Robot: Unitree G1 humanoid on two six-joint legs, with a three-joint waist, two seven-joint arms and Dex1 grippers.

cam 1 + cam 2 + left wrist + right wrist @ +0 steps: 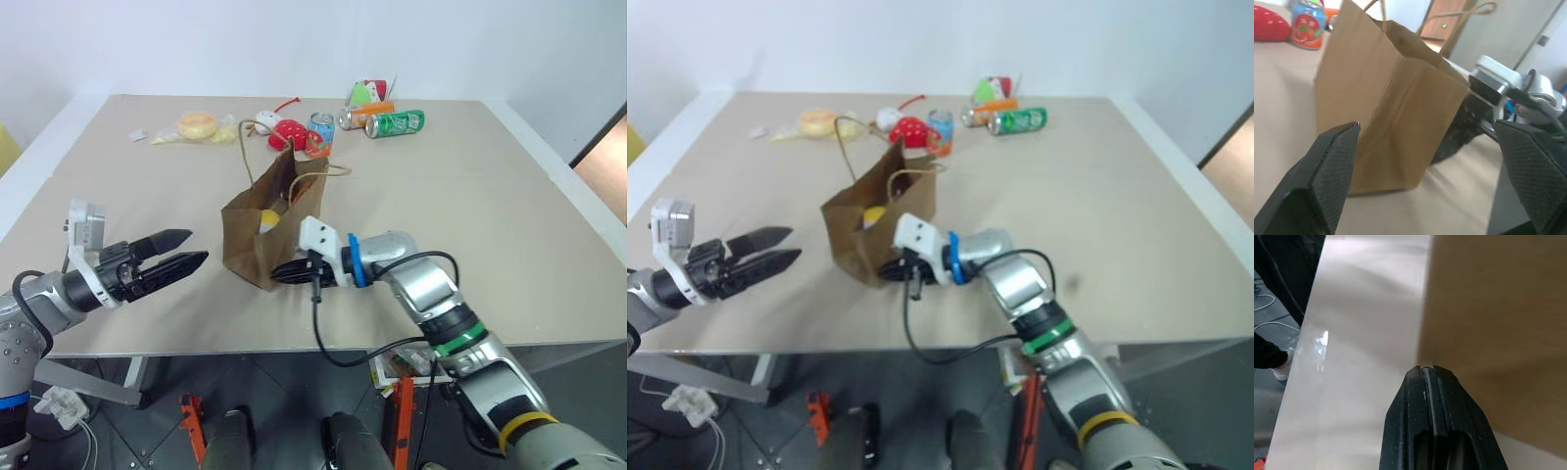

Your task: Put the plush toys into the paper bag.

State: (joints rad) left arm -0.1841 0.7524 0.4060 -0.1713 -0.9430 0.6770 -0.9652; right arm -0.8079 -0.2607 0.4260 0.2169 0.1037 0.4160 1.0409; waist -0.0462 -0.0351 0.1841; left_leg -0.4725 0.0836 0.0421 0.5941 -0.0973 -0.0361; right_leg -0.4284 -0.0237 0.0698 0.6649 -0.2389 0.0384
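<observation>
The brown paper bag stands open near the middle of the table, its cord handles sticking up. Inside it a plush toy with a yellow end shows through the mouth. My left gripper hovers to the left of the bag, open and empty, pointing at the bag's side. My right gripper is shut, holding nothing, and its tips rest against the lower near corner of the bag wall.
At the back of the table lie a red strawberry plush, a small white plush, a blue can, an orange can, a green can and a wrapped yellow pastry. The table's front edge runs just below both grippers.
</observation>
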